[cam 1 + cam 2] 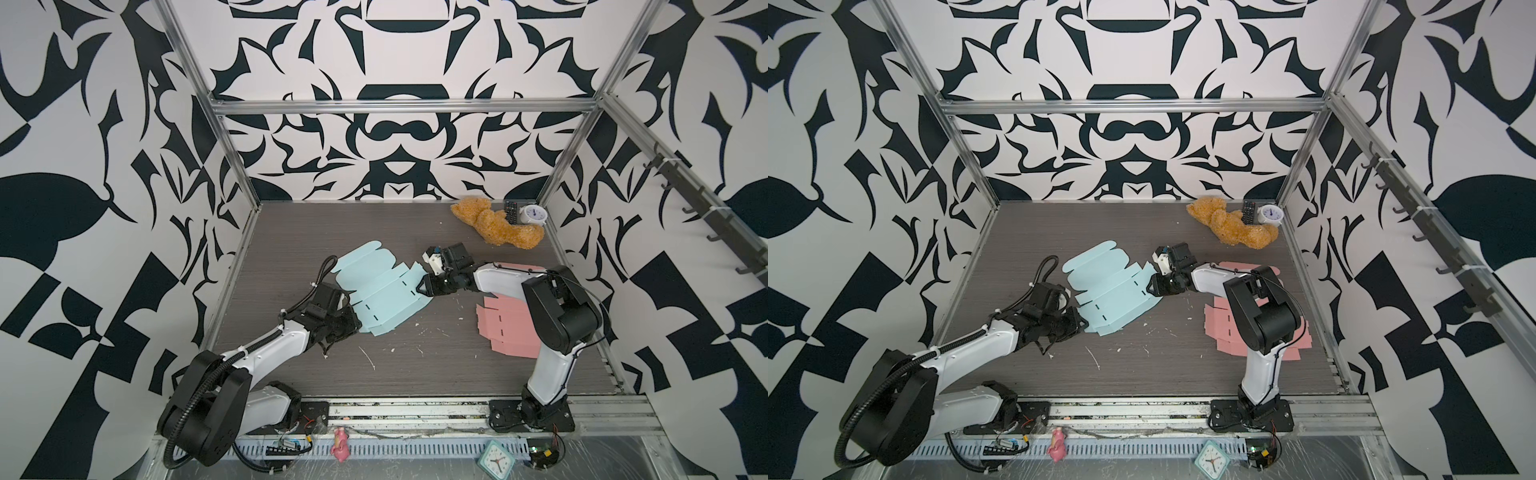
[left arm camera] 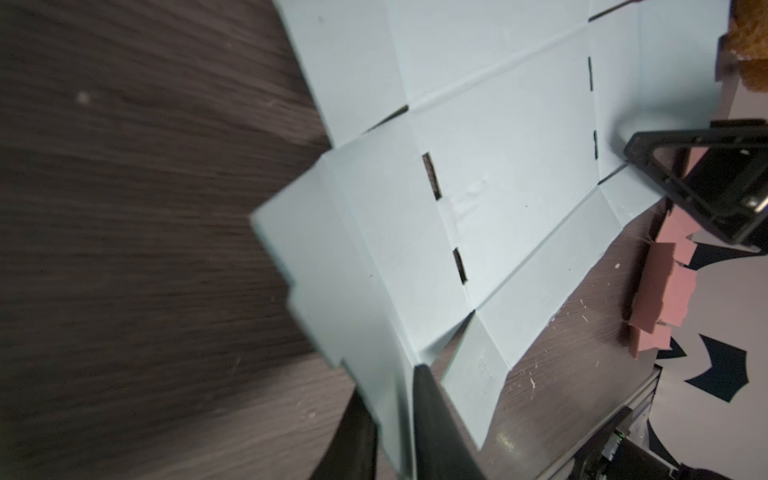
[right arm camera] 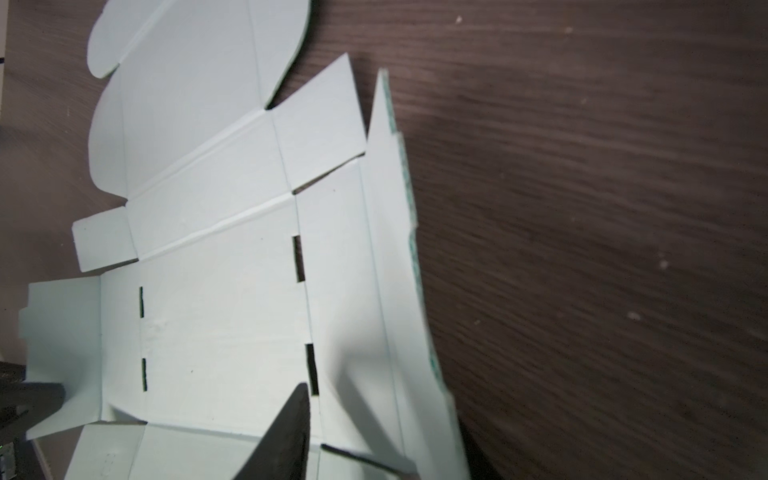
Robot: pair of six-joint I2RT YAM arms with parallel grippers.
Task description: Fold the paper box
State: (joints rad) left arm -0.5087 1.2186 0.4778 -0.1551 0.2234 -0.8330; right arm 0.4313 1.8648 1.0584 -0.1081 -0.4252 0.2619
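The paper box (image 1: 382,291) (image 1: 1113,299) is a light blue flat blank lying on the dark table, left of middle in both top views. My left gripper (image 1: 353,324) (image 1: 1079,322) sits at its near left corner. In the left wrist view a raised side flap (image 2: 374,332) stands between the narrowly parted fingers of the left gripper (image 2: 390,382). My right gripper (image 1: 422,286) (image 1: 1152,286) is at the blank's right side. In the right wrist view one finger (image 3: 291,424) rests on the inner panel (image 3: 216,270). The lifted right flap (image 3: 399,291) hides the other finger.
A pink box blank lies under the right arm. A brown teddy bear (image 1: 494,226), a remote (image 1: 510,212) and a white clock (image 1: 534,216) sit at the back right. A pink toy (image 1: 340,444) and a teal clock (image 1: 496,459) lie on the front rail.
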